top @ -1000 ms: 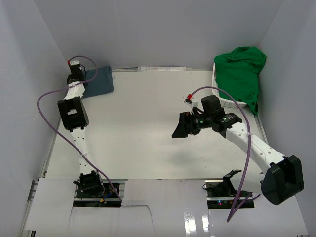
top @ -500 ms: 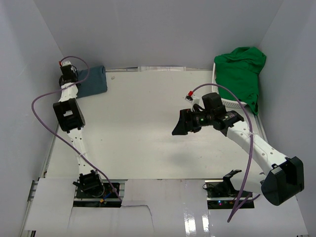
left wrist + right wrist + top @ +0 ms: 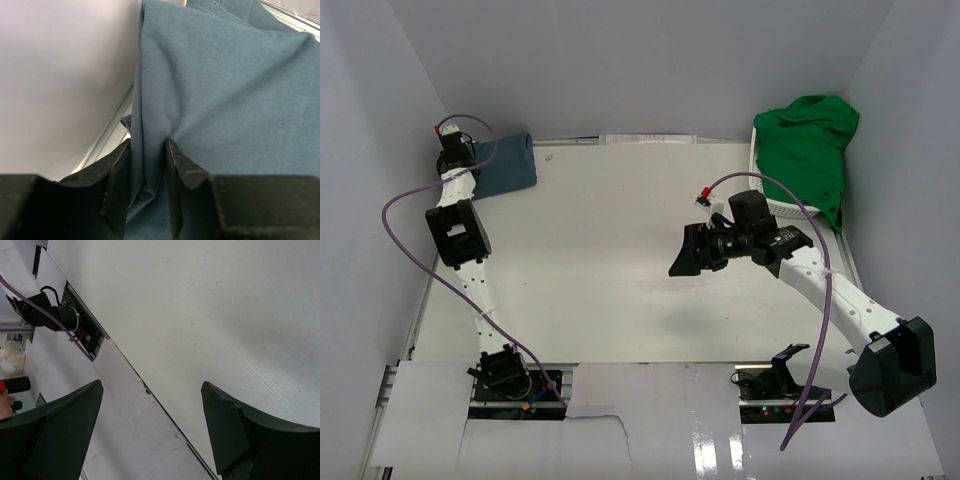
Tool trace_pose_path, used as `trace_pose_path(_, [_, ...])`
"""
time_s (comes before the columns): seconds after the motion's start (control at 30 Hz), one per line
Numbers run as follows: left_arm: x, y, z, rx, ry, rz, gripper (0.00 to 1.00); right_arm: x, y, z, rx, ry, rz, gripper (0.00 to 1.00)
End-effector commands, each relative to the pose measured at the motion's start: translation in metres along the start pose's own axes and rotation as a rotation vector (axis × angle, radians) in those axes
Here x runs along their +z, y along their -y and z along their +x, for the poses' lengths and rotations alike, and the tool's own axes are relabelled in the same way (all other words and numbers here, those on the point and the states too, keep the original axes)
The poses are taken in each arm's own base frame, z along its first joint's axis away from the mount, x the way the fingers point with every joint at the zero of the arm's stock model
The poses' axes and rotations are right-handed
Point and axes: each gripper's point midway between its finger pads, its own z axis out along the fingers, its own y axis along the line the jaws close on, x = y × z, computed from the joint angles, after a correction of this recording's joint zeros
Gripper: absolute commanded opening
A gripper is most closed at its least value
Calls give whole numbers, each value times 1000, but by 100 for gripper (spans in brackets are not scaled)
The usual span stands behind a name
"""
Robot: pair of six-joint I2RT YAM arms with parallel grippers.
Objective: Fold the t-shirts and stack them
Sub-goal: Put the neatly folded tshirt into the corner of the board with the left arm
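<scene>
The dark slate-blue t-shirt (image 3: 510,163) lies folded at the table's far left corner. It fills the left wrist view (image 3: 225,90). My left gripper (image 3: 470,168) is opening around a fold of its edge (image 3: 147,170), against the left wall. The bright green t-shirt (image 3: 805,145) lies heaped over the white basket (image 3: 782,207) at the far right. My right gripper (image 3: 682,256) is open and empty, held above the table's middle right. Its fingers (image 3: 227,430) show over bare table.
Grey walls close in the left, back and right sides. The white table (image 3: 610,260) runs between the arms. A purple cable (image 3: 395,215) loops from the left arm. The arm bases and a taped board (image 3: 650,420) sit at the near edge.
My left gripper has moved further to the far left corner with the slate-blue shirt, dragging it against the wall. The right arm has barely moved.
</scene>
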Motion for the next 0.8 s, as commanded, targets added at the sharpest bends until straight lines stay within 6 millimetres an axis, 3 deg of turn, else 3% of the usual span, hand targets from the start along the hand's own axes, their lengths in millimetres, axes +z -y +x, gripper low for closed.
trace_pose_path(0.0, [-4,-20,16,4,-72,-55,43,-5,-7,-2,-20,25,-27,86])
trace_pose_path(0.07, [-7,-19,4,1,-47,-43,48,-6,-9,0,-17,28,-36,86])
trace_pose_path(0.1, [-12,-18,-14,-6,-13,-33,54,-6,-8,3,-14,26,-37,86])
trace_pose_path(0.13, [-16,-17,-21,-18,-1,-28,62,-6,-8,4,-16,27,-39,86])
trace_pose_path(0.17, [-20,-13,-30,-27,19,-1,77,-8,-10,5,-24,34,-41,86])
trace_pose_path(0.2, [-28,-9,-43,-29,43,13,86,-9,-9,5,-23,38,-31,86])
trace_pose_path(0.27, [-40,-2,-55,-31,60,34,92,-11,-10,7,-29,45,-31,86])
trace_pose_path(0.37, [-57,9,-57,-37,51,59,92,-12,-9,5,-35,58,-28,86])
trace_pose_path(0.47, [-90,12,-66,-37,60,26,94,-12,-10,-2,-54,74,-29,86])
trace_pose_path(0.5, [-103,22,-70,-21,70,19,95,-12,-11,-3,-59,81,-30,86])
trace_pose_path(0.6, [-147,26,-94,40,139,-49,98,-14,-17,-8,-67,90,-52,86])
trace_pose_path(0.63, [-168,23,-110,46,188,-63,98,-16,-20,-10,-75,98,-56,86])
trace_pose_path(0.73, [-206,36,-129,44,242,-44,98,-21,-20,-13,-87,120,-34,86])
trace_pose_path(0.77, [-228,34,-134,23,258,-35,98,-22,-19,-12,-87,119,-27,86])
